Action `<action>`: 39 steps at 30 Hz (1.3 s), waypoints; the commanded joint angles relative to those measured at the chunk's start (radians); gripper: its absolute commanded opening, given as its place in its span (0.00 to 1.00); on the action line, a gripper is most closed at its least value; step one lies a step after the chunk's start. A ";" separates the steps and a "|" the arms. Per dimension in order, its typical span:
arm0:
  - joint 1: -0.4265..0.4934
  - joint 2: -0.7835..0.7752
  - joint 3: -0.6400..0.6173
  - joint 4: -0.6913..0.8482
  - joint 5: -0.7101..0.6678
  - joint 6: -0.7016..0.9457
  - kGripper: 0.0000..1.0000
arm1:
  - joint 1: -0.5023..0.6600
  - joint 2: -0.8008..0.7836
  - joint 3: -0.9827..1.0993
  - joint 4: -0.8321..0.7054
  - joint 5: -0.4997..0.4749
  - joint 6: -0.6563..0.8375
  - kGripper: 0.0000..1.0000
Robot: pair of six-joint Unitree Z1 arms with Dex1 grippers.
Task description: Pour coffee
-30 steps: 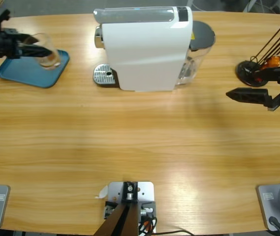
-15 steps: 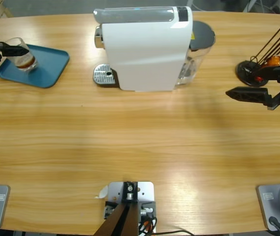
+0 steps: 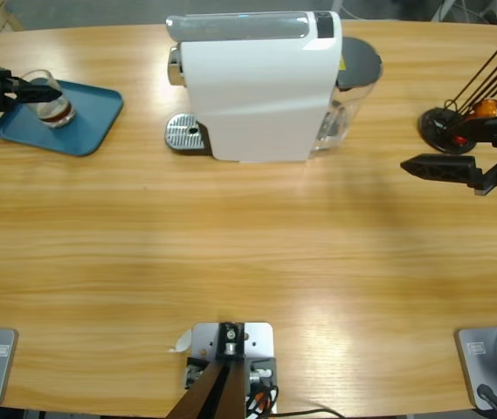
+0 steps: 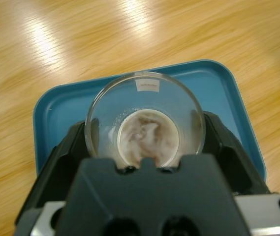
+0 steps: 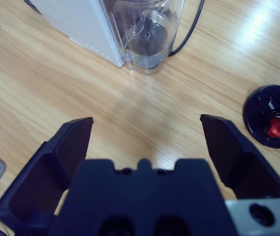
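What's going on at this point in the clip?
The left gripper is open around a small glass tumbler holding a little dark coffee, positioned over the blue tray at the table's far left. Whether the glass rests on the tray can't be told. The right gripper hangs open and empty over the bare wood, near the capsule holder. The white coffee machine stands between them, nothing on its drip grate.

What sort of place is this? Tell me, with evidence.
Probably a coffee station on a robot test bench: a white capsule coffee machine, a black wire capsule rack, and a long wooden table with two arms.
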 commanded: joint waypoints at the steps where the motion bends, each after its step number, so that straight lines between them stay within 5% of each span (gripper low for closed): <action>1: -0.016 0.068 0.014 -0.015 -0.052 0.017 0.99 | -0.012 0.009 0.033 -0.009 0.013 -0.010 1.00; 10: -0.008 -0.026 0.072 -0.013 -0.051 0.015 0.99 | -0.012 -0.013 0.037 -0.009 0.016 -0.010 1.00; 17: -0.007 -0.256 0.152 0.021 -0.009 0.046 0.99 | -0.012 -0.030 0.042 -0.009 0.016 -0.010 1.00; 24: 0.002 -0.617 0.163 0.449 0.277 0.045 0.99 | -0.012 -0.068 0.053 -0.013 0.019 -0.010 1.00; 28: -0.013 -0.781 0.139 0.691 0.303 0.014 1.00 | -0.011 -0.065 0.056 -0.018 0.019 -0.010 1.00; 31: -0.066 -0.869 0.112 0.777 0.183 -0.048 1.00 | -0.011 -0.067 0.058 -0.019 0.018 -0.010 1.00; 36: -0.066 -0.813 0.100 0.769 -0.251 -0.055 1.00 | -0.011 -0.077 0.062 -0.021 0.019 -0.010 1.00; 39: -0.068 -0.768 0.114 0.768 -0.351 -0.046 1.00 | -0.011 -0.082 0.067 -0.026 0.019 -0.010 1.00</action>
